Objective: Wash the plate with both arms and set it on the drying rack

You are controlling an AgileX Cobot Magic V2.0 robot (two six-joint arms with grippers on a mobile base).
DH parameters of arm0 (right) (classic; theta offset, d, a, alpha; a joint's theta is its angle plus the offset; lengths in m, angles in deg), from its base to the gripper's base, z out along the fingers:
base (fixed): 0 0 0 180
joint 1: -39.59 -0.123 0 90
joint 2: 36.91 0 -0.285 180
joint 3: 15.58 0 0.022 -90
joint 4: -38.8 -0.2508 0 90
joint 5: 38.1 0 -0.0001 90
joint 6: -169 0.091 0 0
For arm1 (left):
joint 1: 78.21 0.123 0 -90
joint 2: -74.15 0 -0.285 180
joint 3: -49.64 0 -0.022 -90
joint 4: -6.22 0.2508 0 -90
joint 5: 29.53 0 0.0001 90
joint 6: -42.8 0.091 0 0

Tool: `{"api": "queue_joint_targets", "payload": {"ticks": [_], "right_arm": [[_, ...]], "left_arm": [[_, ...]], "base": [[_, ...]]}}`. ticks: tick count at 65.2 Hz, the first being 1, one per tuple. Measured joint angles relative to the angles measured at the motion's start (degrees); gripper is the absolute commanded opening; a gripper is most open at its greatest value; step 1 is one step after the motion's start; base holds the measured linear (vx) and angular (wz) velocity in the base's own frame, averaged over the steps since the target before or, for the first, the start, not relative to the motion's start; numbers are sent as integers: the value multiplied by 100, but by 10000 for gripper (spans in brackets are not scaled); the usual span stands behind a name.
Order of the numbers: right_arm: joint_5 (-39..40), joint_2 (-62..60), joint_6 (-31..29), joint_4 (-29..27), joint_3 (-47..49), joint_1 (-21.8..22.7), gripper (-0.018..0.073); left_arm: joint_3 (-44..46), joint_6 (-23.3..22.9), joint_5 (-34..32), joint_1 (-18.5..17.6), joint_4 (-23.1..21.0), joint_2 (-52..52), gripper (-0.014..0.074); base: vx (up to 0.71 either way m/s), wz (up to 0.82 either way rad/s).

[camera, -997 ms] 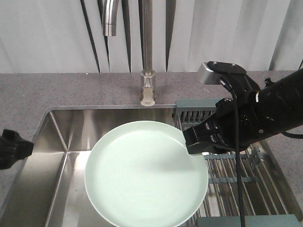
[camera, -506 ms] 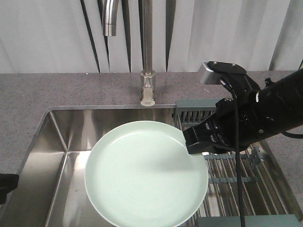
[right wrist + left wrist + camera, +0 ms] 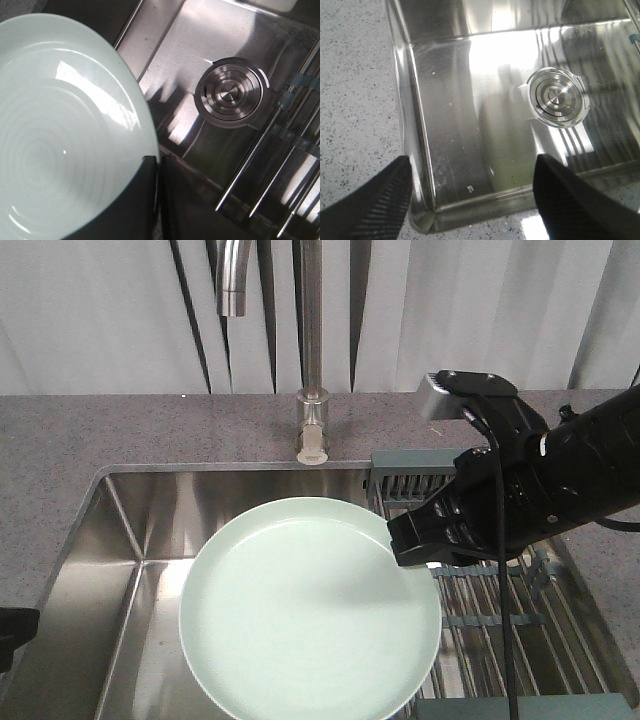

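Over the steel sink (image 3: 120, 530) the mint-green plate (image 3: 310, 610) hung at a tilt, clear of the basin floor, with its right edge reaching over the nearest bars of the drying rack (image 3: 480, 620). All that carried it was the right gripper (image 3: 159, 192), whose jaws were pinched onto one short stretch of the rim; the rest of the plate stuck out unsupported. That looked to me like the weak point: a glossy rim held at a single spot could pivot or slide out of the pads, and the plate would drop onto the drain (image 3: 229, 97) below. Wet glaze would make that likelier, though no water showed at the faucet (image 3: 312, 360).

A careless swing to the right could also knock the rim against the rack's bars and lever it loose.

The left gripper (image 3: 472, 165) gave no help as it was: its fingers were spread wide with nothing between them, over the sink's left corner and well apart from the plate. Closing on the rim off-centre might twist the plate in the other grip.
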State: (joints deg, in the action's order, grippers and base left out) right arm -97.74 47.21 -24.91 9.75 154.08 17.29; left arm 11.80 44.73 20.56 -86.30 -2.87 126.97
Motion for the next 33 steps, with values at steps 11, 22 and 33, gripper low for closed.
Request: {"api": "queue_joint_targets", "payload": {"ticks": [11, 22, 33], "right_arm": [[51, 54, -262, 114, 0, -194, -8], [198, 455, -520, -43, 85, -539, -8], [274, 999, -646, -67, 636, -564, -8]], "left_arm": [[0, 0, 4, 0, 0, 0, 488], [0, 0, 4, 0, 0, 0, 488], [0, 0, 7, 0, 0, 0, 488]], "base": [[0, 0], [0, 0], [0, 0]]}}
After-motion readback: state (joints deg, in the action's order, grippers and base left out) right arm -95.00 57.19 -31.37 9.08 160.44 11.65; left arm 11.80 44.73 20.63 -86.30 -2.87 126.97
